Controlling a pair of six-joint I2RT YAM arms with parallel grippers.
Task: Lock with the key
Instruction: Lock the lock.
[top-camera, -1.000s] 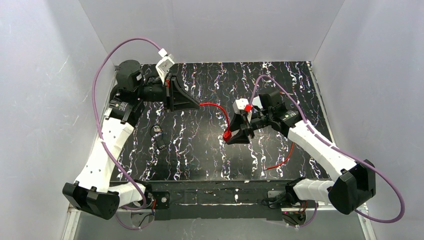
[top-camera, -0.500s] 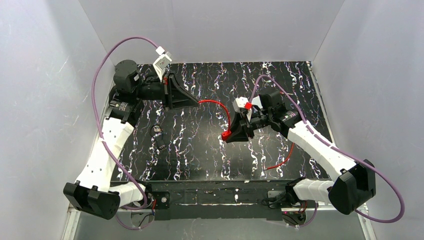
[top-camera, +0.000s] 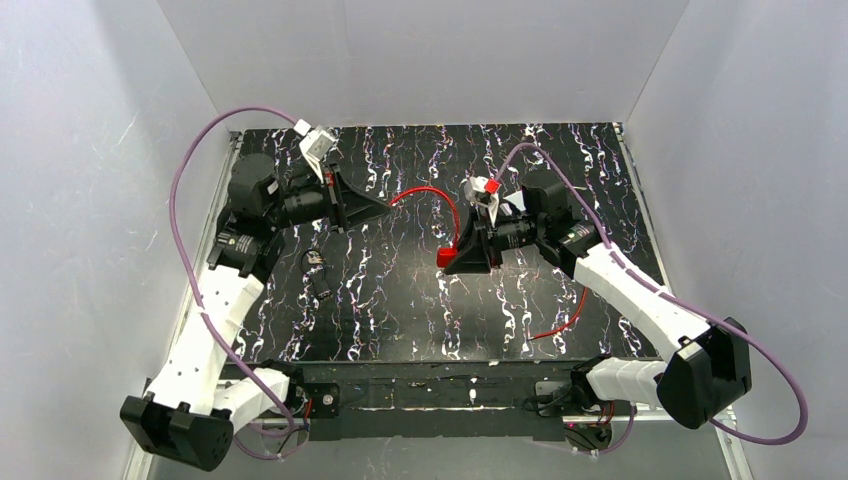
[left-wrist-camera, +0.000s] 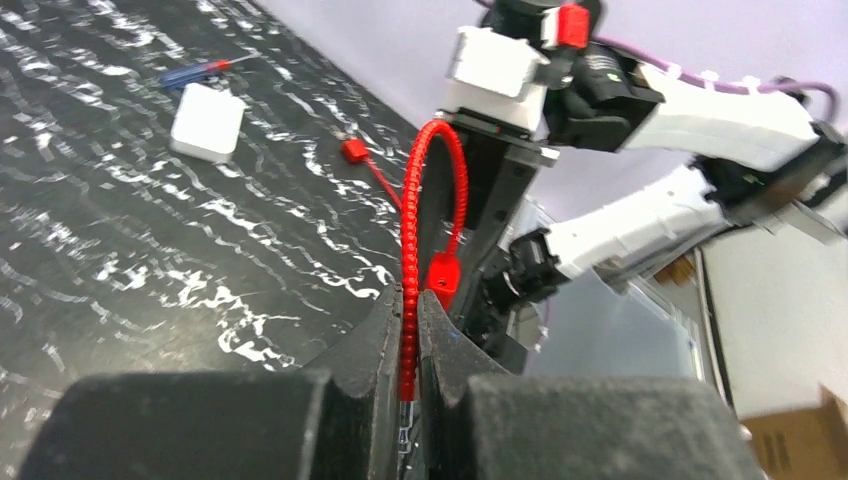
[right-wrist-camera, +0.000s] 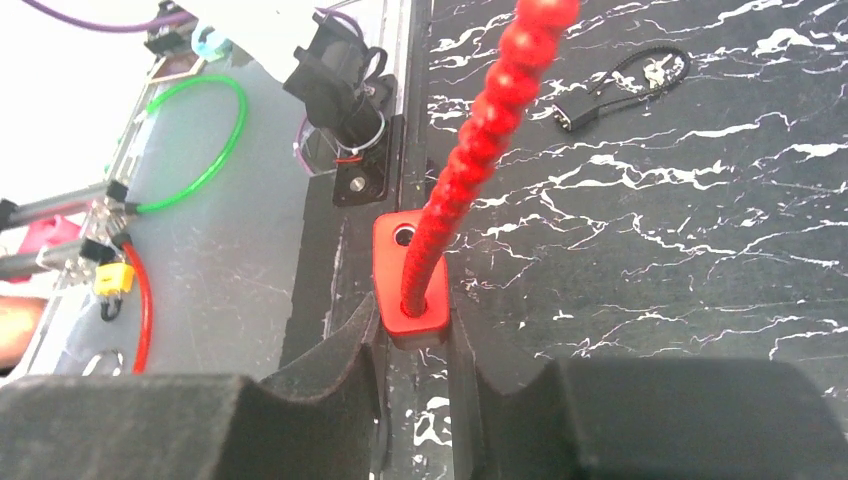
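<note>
Red cable (top-camera: 430, 192) held by left gripper (top-camera: 385, 207), right gripper (top-camera: 448, 258), well inside table (top-camera: 420, 320) edges

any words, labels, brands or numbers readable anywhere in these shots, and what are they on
No text can be read in any view.
Left arm marking, small and white on a black joint: too small to read.
Right arm marking, also on a black joint: too small to read.
Red lock body: no print visible.
Red beaded cable: no print visible.
White block on the table: no print visible.

Lab test booth: white walls (top-camera: 420, 50) enclose tabletop (top-camera: 400, 300).
</note>
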